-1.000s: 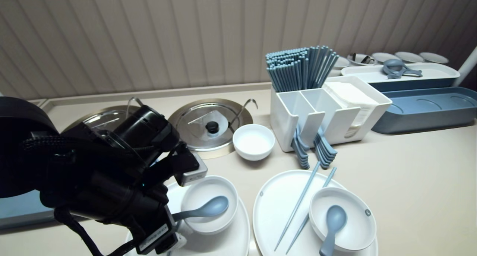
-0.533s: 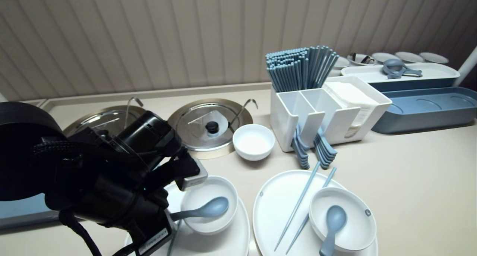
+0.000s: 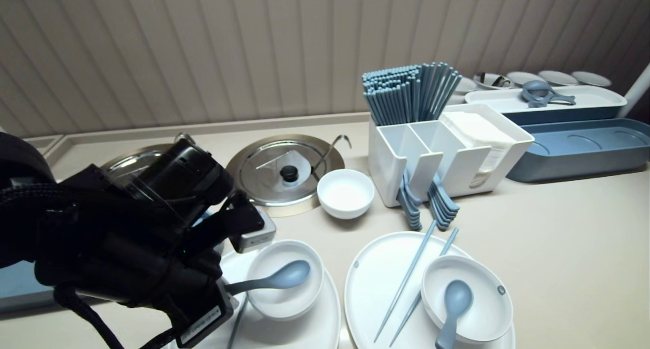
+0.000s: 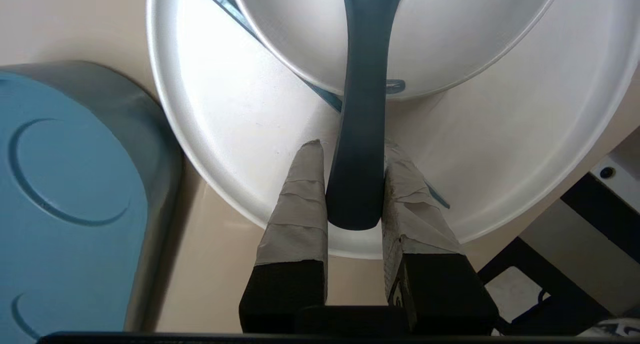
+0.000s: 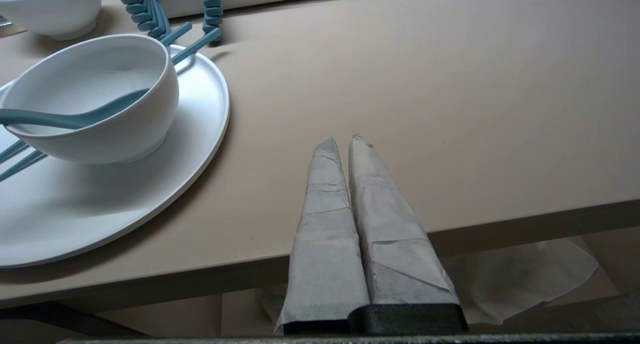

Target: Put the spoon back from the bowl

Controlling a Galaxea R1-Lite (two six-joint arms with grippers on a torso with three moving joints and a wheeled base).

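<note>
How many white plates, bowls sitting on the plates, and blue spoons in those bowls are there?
White round plates: 2
White round bowls on them: 2
Blue soup spoons in the bowls: 2, one handle held by the left gripper
Total: 6

A smooth beige countertop (image 3: 558, 247) carries everything. Near its front edge lie a white oval plate on the left (image 3: 310, 336) and a second white oval plate (image 3: 376, 278) just beside it (each bears its own bowl). Behind them stand a small round white bowl (image 3: 345, 192) and a white plastic cutlery caddy (image 3: 406, 161). A round steel-rimmed lid (image 3: 269, 171) is set into the counter further left, and a dusty-blue oblong tray (image 3: 584, 148) sits far right.
</note>
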